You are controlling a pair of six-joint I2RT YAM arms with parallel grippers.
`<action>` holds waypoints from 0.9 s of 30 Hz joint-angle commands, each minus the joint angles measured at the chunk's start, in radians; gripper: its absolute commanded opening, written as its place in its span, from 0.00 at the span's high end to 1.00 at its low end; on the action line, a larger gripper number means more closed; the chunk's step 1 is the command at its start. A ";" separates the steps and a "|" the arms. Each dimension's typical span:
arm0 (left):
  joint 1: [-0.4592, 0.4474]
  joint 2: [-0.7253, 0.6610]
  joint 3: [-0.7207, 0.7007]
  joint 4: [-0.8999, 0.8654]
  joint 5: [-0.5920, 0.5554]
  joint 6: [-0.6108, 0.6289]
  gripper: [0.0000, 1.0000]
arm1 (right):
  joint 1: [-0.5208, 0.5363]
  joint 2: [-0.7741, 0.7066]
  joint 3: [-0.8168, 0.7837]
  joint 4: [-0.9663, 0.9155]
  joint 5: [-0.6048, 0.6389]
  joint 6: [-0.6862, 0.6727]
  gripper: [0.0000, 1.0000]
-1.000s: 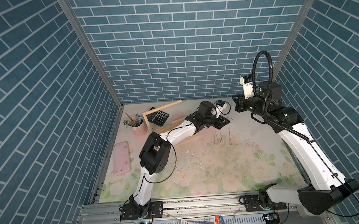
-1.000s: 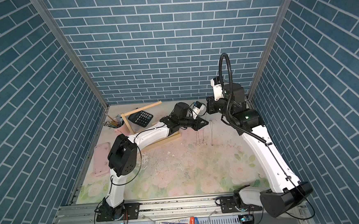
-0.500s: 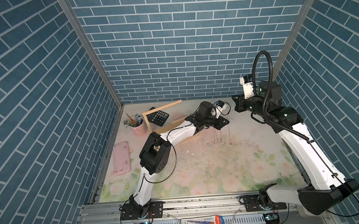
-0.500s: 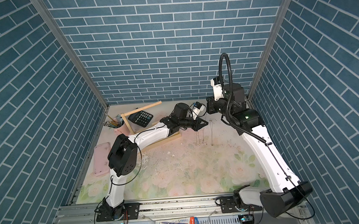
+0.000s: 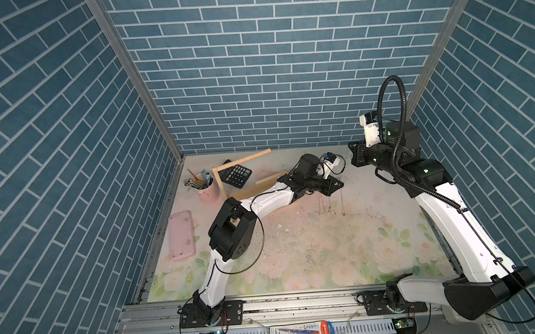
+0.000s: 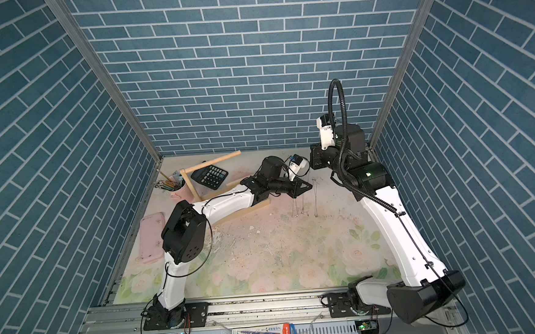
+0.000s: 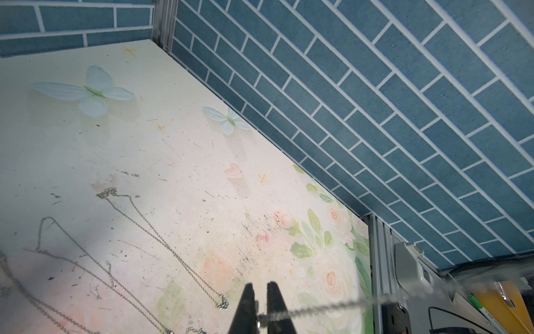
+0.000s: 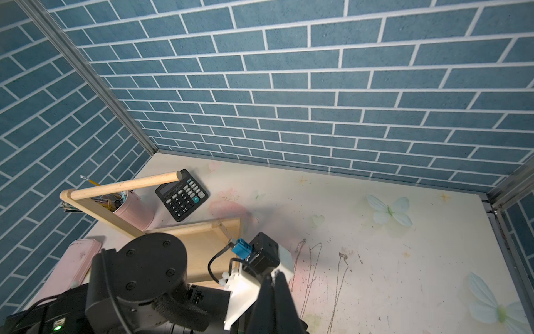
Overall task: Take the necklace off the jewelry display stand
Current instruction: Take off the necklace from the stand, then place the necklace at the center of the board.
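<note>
At the near side, a flat pink rectangular case (image 5: 181,235) rests at the left edge of the pale floral-printed table mat (image 5: 313,260). Farther in, several thin loose silver chains (image 7: 163,244) lie on the mat. Just above them is the left gripper (image 7: 260,295), its black fingers (image 7: 248,306) almost together and pinching a fine silver chain necklace (image 7: 312,309). The necklace runs taut and blurred out from between them, and where its other end lies cannot be told. Beside that arm stands the pale natural-wood jewelry display stand (image 8: 199,245), its upper round dowel bar (image 8: 124,185) bare and its lower bar not clearly in view. The step in hand looks like carrying the pinched necklace clear of the stand. The next move likely calls for lowering it beside the other chains and parting the fingers without snagging them. Farthest back, a black desk calculator (image 5: 236,176) sits behind the stand, and the right gripper (image 8: 276,289) hangs closed by the rear wall.
</note>
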 commanded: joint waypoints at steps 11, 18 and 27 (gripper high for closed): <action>-0.034 -0.024 -0.020 0.046 0.005 -0.054 0.89 | -0.049 -0.007 -0.080 -0.016 0.008 0.053 1.00; -0.057 -0.006 -0.014 0.048 0.008 -0.066 0.89 | -0.089 -0.017 -0.144 -0.005 0.008 0.071 1.00; -0.092 0.021 -0.017 0.074 -0.015 -0.100 0.89 | -0.151 -0.034 -0.216 0.008 -0.028 0.103 1.00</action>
